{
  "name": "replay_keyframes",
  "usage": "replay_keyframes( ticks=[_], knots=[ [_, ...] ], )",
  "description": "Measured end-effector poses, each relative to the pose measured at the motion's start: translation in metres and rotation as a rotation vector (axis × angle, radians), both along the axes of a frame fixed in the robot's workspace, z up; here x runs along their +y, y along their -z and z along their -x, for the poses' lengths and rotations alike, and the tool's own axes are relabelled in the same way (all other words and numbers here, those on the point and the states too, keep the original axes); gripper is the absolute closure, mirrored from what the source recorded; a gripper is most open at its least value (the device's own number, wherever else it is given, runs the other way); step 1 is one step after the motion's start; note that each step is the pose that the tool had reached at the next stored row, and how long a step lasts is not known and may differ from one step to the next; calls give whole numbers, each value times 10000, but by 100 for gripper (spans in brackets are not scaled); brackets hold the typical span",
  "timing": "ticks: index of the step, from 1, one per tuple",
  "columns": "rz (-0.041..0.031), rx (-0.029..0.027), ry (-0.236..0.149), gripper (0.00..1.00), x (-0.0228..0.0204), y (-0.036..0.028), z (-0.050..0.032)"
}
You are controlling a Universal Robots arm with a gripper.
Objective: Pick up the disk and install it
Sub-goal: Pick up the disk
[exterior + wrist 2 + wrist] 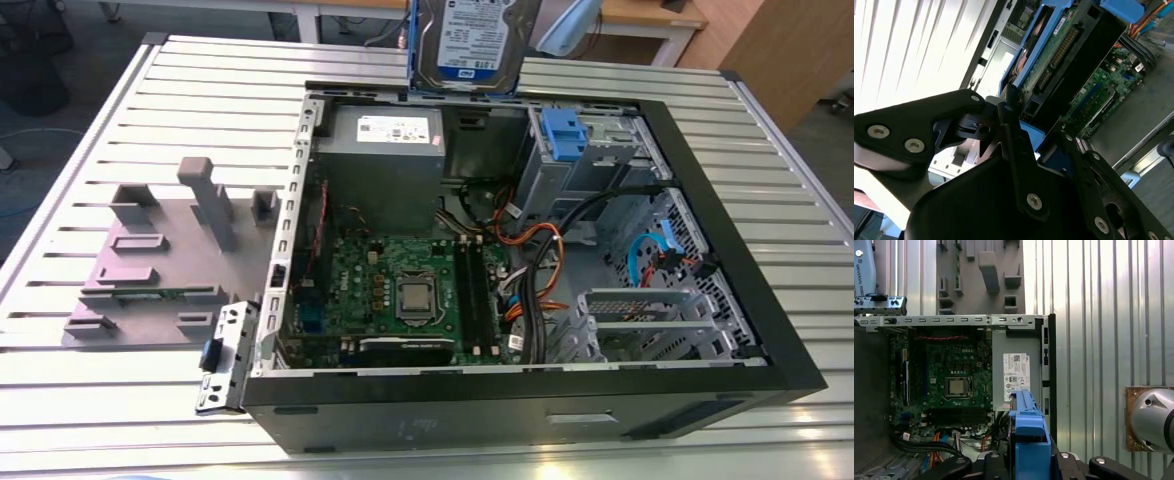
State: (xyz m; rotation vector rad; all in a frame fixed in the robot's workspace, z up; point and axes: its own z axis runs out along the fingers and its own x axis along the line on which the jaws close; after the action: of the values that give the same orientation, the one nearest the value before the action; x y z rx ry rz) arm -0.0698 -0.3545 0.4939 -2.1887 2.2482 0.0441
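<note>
- Silver metal with blue rails, the disk point(474, 40) hangs clear above the computer case point(400, 425), over the case edge that runs beside the grey power supply point(380, 160). It touches nothing inside the case.
- In the first wrist view the end effector point(1029, 462) has its black fingers point(1076, 462) drawn in on either side of the disk's blue rail. In the second wrist view the same grip shows from above, with the disk's circuit-board face turned toward the camera. I judge it closed firmly on the disk, with no slack visible.
- The pick-up half of the task looks done — the disk is off the surface point(120, 400) and carried entirely by the arm.
- The install half is not yet done: the disk sits above the case opening, not in it.
- Inside the case the drive cage with its blue latch point(567, 135) stands next to the power supply. From these views I cannot tell whether its slot is free.
- The green board point(400, 290) lies in the floor of the case, well below the disk.
- Outside the case, a grey moulded fixture point(147, 270) rests on the surface — it holds no disk now.
</note>
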Motion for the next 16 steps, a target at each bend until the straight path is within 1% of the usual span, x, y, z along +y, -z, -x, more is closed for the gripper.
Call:
replay_keyframes(
  ticks=[8, 16],
  knots=[
    [-5, -1, 6, 63, -1, 0, -5],
    [-4, 0, 6, 63, -20, 0, -5]
  ],
)
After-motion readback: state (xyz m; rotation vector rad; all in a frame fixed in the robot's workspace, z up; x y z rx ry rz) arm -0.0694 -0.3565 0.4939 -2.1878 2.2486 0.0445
